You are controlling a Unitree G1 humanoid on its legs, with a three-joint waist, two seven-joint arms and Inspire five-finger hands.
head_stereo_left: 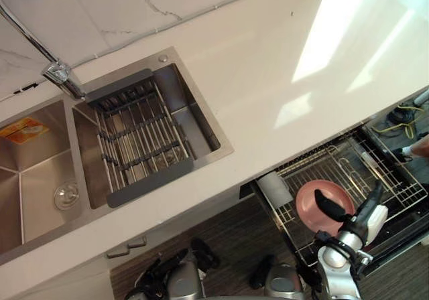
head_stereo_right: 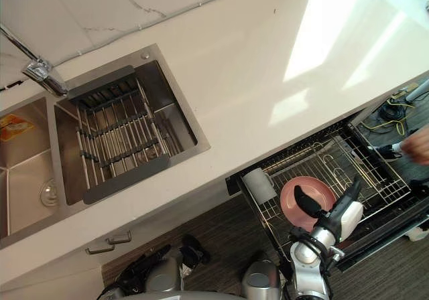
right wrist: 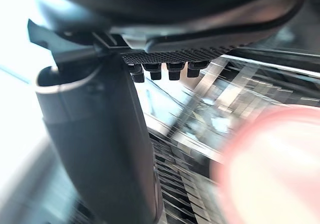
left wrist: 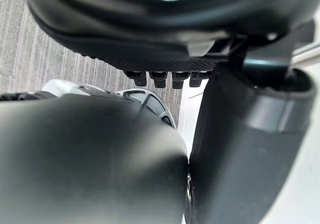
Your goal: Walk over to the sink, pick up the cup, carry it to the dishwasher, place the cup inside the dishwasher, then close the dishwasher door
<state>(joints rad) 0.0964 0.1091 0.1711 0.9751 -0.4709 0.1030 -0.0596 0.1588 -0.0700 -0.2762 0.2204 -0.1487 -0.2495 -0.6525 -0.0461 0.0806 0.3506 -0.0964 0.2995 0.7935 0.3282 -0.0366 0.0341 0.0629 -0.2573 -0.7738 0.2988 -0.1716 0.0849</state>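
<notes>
Left eye view: cup (head_stereo_left: pixel 275 188) lies in the dishwasher rack (head_stereo_left: pixel 395 179), at the rack corner nearest the sink (head_stereo_left: pixel 40 179), just under the front edge of the bench (head_stereo_left: pixel 268 79).
Plate: pink plate (head_stereo_left: pixel 320 196), mid-rack, just beside the cup.
Right robot hand: (head_stereo_left: pixel 330 207) hovers over the plate, fingers apart, clamped on nothing.
Left robot hand: (left wrist: pixel 150 29) hangs low over the floor; fingers apart.
Person's hand: (head_stereo_right: pixel 419 144) at the far end of the rack.
Stage, judged: cup looks delivered; the rack is not yet slid in, and the dishwasher door (head_stereo_left: pixel 401 238) is not yet shut.
Risk one: a finger could snag a rack wire or knock the plate as the arm lifts clear.
Risk two: shutting the door on the drawn-out rack would jam it, and could trap the person's hand.
Risk three: a hard push on the rack could tip the cup.
Right wrist view: shows plate and wires, blurred, close past the thumb; the eye views add cup, sink and bench.
</notes>
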